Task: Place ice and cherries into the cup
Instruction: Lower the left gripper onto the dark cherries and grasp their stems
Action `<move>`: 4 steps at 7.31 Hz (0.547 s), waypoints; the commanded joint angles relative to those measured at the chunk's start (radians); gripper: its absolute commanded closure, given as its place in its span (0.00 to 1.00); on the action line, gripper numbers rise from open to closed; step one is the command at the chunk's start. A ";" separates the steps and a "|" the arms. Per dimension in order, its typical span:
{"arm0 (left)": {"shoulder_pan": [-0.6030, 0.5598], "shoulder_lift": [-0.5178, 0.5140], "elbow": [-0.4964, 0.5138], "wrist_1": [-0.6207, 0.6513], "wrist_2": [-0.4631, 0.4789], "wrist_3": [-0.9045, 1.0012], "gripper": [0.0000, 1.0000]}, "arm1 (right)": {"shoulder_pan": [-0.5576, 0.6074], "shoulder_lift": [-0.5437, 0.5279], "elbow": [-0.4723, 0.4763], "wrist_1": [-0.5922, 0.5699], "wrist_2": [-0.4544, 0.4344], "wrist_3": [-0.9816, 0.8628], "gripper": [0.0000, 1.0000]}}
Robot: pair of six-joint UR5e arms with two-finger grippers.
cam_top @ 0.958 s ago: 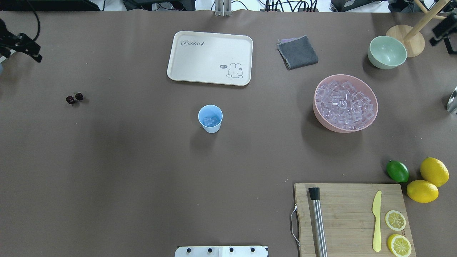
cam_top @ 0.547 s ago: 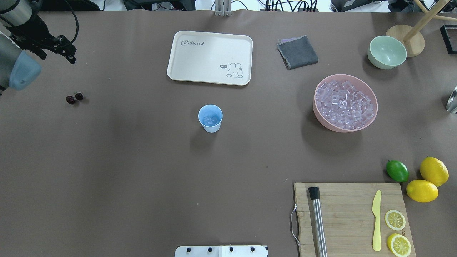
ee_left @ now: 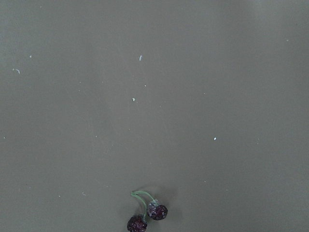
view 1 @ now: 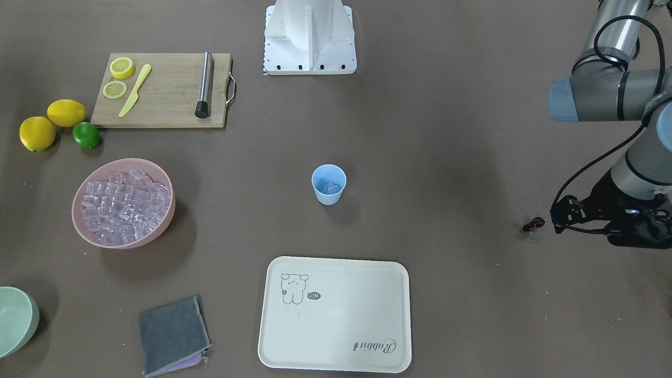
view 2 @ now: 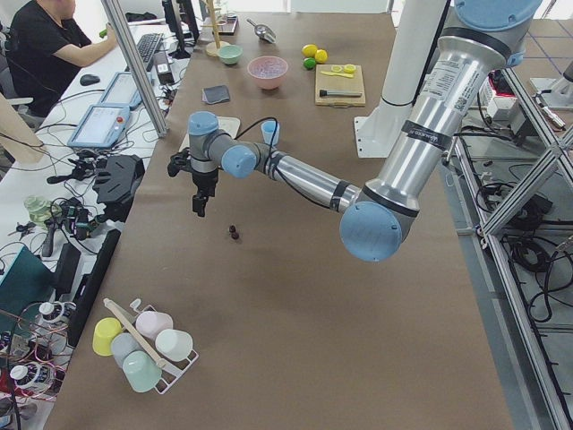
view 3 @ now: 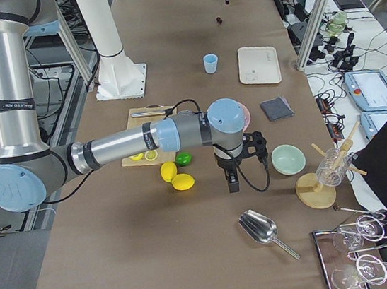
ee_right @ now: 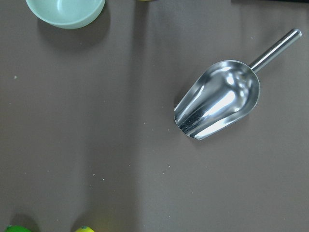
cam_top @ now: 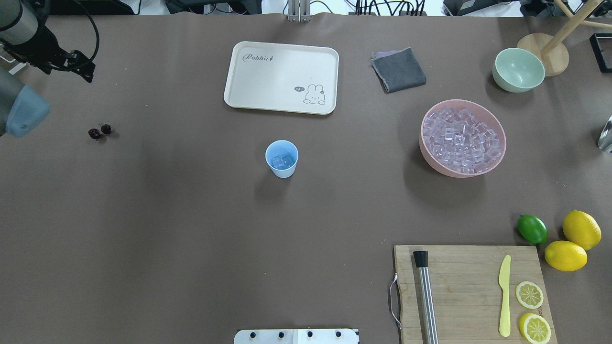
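The cherries [cam_top: 100, 132], a dark maroon pair on green stems, lie on the table at the far left; they also show in the front view [view 1: 534, 226] and at the bottom of the left wrist view [ee_left: 147, 217]. The light blue cup [cam_top: 281, 160] stands mid-table with a few ice cubes [cam_top: 282, 161] inside. More ice [cam_top: 461, 138] fills the pink bowl [cam_top: 497, 160]. My left gripper [cam_top: 87, 75] hangs above the table behind the cherries; its jaws are not clear. My right gripper [view 3: 233, 185] shows only in the right side view, above the metal scoop [ee_right: 219, 99]; I cannot tell its state.
A cream tray [cam_top: 282, 76] and a grey cloth [cam_top: 399, 70] lie behind the cup. A pale green bowl [cam_top: 519, 70] stands at the back right. A cutting board [cam_top: 471, 291] with a muddler, knife and lemon slices is front right, next to a lime [cam_top: 532, 229] and lemons.
My left arm has swung in from the left edge, and its gripper has moved right toward the cherries. My right gripper has left the overhead view's top right corner.
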 commanded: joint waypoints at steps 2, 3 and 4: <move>0.031 0.139 0.097 -0.337 -0.119 -0.022 0.02 | 0.019 -0.045 0.033 0.000 -0.013 -0.021 0.00; 0.069 0.099 0.175 -0.361 -0.117 -0.025 0.02 | 0.019 -0.053 0.031 0.001 -0.013 -0.056 0.00; 0.136 0.054 0.198 -0.361 -0.103 -0.040 0.02 | 0.021 -0.063 0.030 0.000 -0.013 -0.103 0.00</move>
